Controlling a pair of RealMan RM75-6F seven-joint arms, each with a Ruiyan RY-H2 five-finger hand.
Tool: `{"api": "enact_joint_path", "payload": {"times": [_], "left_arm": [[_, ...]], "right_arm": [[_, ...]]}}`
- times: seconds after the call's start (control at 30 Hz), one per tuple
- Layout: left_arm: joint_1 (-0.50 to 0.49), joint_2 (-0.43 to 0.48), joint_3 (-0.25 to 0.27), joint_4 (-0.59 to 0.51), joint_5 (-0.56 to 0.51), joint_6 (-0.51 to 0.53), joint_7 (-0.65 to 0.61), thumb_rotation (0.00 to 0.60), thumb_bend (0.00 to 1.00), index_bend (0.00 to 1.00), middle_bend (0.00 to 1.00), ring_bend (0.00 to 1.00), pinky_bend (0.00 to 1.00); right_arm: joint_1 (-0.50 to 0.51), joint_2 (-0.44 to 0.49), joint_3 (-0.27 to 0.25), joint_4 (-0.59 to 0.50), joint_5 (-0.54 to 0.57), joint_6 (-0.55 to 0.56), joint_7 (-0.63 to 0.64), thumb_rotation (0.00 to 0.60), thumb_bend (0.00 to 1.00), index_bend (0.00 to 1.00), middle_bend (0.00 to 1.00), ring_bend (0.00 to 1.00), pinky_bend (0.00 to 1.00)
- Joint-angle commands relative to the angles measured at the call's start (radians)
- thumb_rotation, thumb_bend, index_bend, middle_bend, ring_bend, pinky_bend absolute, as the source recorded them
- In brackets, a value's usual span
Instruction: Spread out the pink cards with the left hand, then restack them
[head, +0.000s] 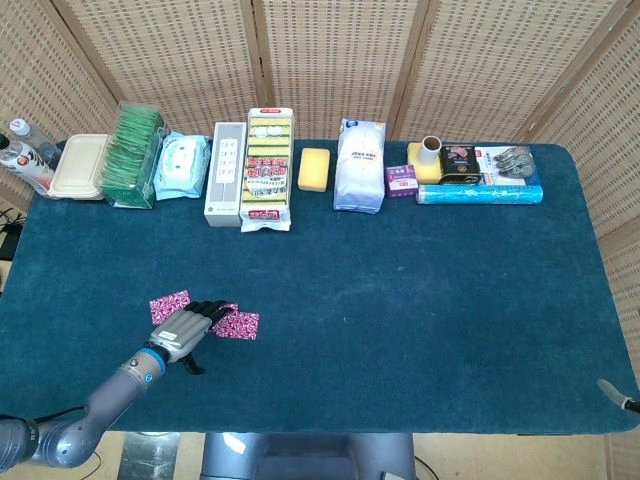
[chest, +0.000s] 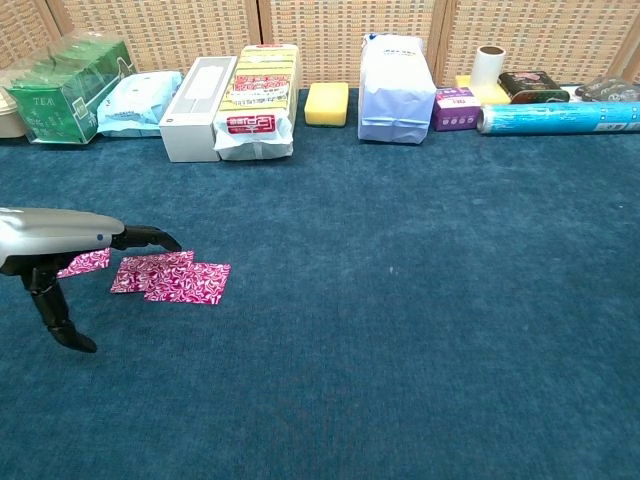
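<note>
Three pink patterned cards lie spread on the blue table near its front left. The left card (head: 170, 306) (chest: 85, 263) lies apart; the middle card (chest: 148, 270) and the right card (head: 239, 325) (chest: 190, 282) overlap. My left hand (head: 184, 329) (chest: 75, 235) hovers flat above the middle card with its fingers stretched out and its thumb hanging down, holding nothing. In the chest view the fingertips (chest: 165, 240) are close to the cards. Only a grey tip (head: 612, 391) near the table's right front edge shows of the right side; I cannot tell if it is the hand.
A row of goods lines the table's far edge: a green tea box (head: 133, 156), wipes (head: 182, 165), a white box (head: 225, 174), sponges (head: 268, 168), a yellow sponge (head: 314, 168), a white bag (head: 360, 166), small boxes and a blue roll (head: 478, 193).
</note>
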Motion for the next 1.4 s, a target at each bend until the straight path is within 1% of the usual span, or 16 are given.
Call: {"api": "enact_joint_path", "payload": {"times": [0.03,0.13,0.37,0.7,0.87,1.0,1.13,1.27,1.4], "left_arm": [[0.025,0.030,0.032,-0.036,0.057,0.014,-0.012,0.600,0.12,0.00,0.00,0.00,0.07],[0.022,0.012,0.042,-0.023,0.054,0.005,-0.001,0.600,0.12,0.00,0.00,0.00,0.07],[0.003,-0.028,0.042,0.002,0.026,-0.008,0.019,0.600,0.12,0.00,0.00,0.00,0.07],[-0.066,-0.078,0.029,0.051,-0.137,0.021,0.122,0.600,0.12,0.00,0.00,0.00,0.07],[-0.098,-0.093,0.011,0.082,-0.194,0.021,0.136,0.600,0.12,0.00,0.00,0.00,0.07],[-0.111,-0.102,0.003,0.106,-0.218,0.013,0.130,0.600,0.12,0.00,0.00,0.00,0.07],[-0.114,-0.109,-0.011,0.142,-0.212,0.007,0.105,0.600,0.12,0.00,0.00,0.00,0.07],[-0.099,-0.102,-0.029,0.160,-0.162,0.022,0.063,0.600,0.12,0.00,0.00,0.00,0.07],[-0.074,-0.078,-0.037,0.136,-0.093,0.050,0.024,0.600,0.12,0.00,0.00,0.00,0.07]], "right_arm": [[0.000,0.000,-0.001,-0.001,-0.003,0.000,-0.002,0.600,0.00,0.10,0.00,0.00,0.02],[-0.002,0.000,-0.003,-0.003,-0.006,0.003,-0.006,0.600,0.00,0.10,0.00,0.00,0.02],[-0.003,0.002,-0.001,-0.004,0.000,0.002,-0.001,0.600,0.00,0.10,0.00,0.00,0.02],[-0.002,0.002,0.001,0.002,0.003,-0.001,0.009,0.600,0.00,0.10,0.00,0.00,0.02],[-0.001,0.003,0.000,0.001,0.003,-0.004,0.007,0.600,0.00,0.10,0.00,0.00,0.02],[-0.002,0.002,0.002,0.000,0.005,-0.003,0.001,0.600,0.00,0.10,0.00,0.00,0.02],[-0.004,-0.004,0.008,0.000,0.010,0.006,-0.018,0.600,0.00,0.10,0.00,0.00,0.02],[-0.008,-0.031,0.030,0.019,0.018,0.043,-0.110,0.600,0.00,0.11,0.00,0.00,0.01],[-0.005,-0.078,0.061,0.057,0.019,0.096,-0.217,0.600,0.00,0.14,0.00,0.00,0.00]]}}
